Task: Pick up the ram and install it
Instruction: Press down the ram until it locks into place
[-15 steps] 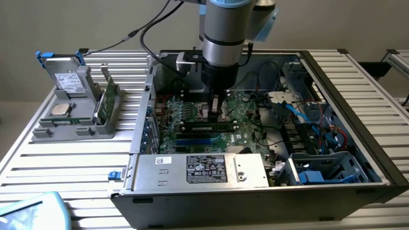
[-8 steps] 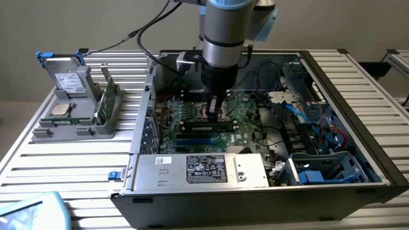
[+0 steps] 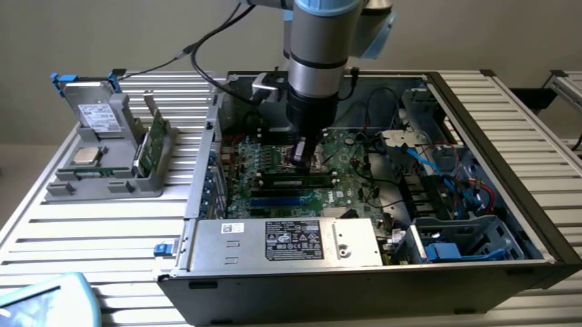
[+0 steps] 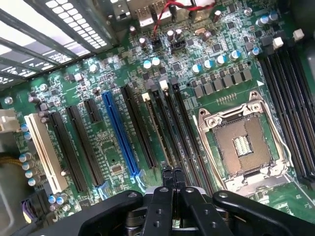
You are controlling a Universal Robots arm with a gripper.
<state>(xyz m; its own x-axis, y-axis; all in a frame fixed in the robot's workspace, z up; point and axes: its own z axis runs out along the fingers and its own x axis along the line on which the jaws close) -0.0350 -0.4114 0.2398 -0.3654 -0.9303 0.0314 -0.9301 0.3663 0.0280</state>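
An open computer case (image 3: 509,204) is seen on the slatted table (image 3: 82,231), its motherboard (image 4: 113,147) exposed. The gripper (image 4: 172,178) is clenched above the memory slots (image 4: 167,128), where the ram (image 3: 296,182) lies seated, touching the fingertips.

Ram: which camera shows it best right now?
The exterior view: the ram shows lengthwise in a motherboard slot below the end effector. The wrist view gives its thin top edge, running out from the shut end effector.
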